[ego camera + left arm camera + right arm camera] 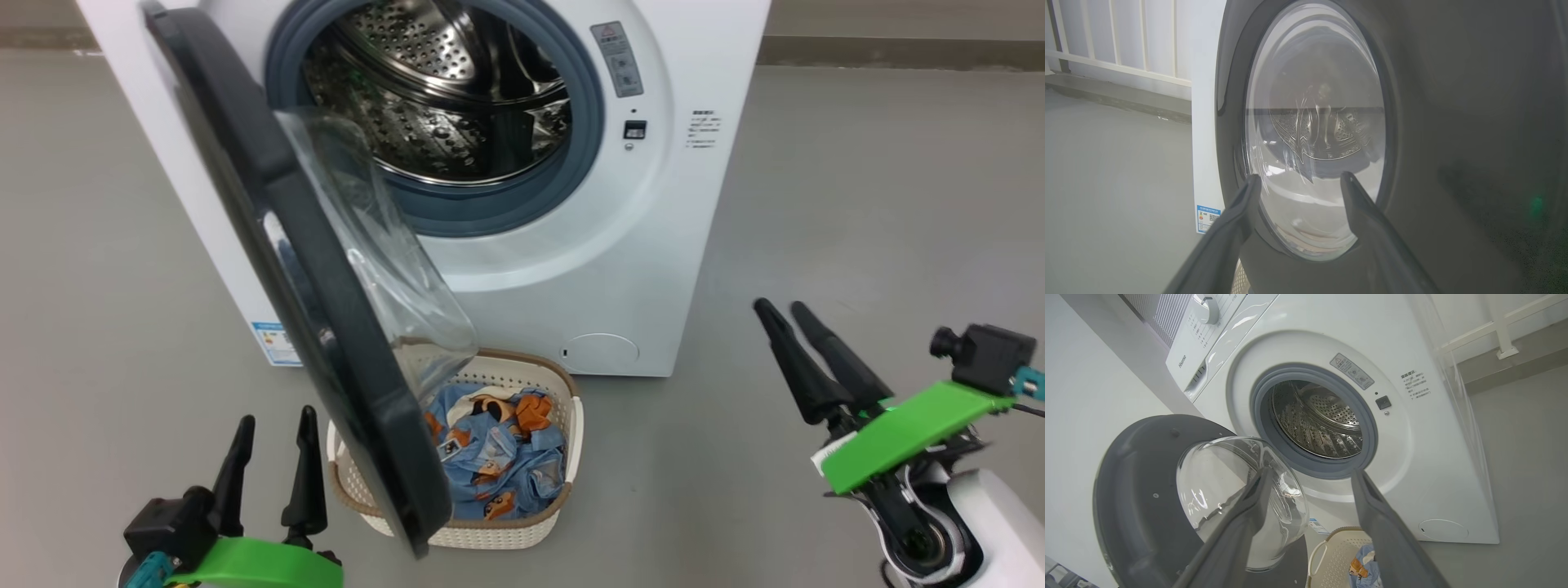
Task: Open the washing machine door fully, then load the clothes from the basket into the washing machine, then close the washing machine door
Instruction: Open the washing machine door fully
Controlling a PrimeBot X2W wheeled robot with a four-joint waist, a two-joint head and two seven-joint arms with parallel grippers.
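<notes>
The white washing machine (620,269) stands ahead with its steel drum (441,90) showing. Its door (302,269), black-rimmed with a clear glass bowl (384,269), swings out to the left, edge-on over the basket. The cream basket (563,400) sits on the floor below, holding the blue bear-print clothes (498,457). My left gripper (273,425) is open at the lower left, left of the door, facing its outer side (1314,134). My right gripper (780,309) is open at the lower right, apart from everything. The right wrist view shows the door (1139,498), drum (1314,420) and basket (1337,547).
Grey floor (857,204) spreads to the right of the machine and around the basket. A blue label sticker (276,341) sits low on the machine's left side. A white railing (1118,36) stands behind, and a control panel with a knob (1206,310) tops the machine.
</notes>
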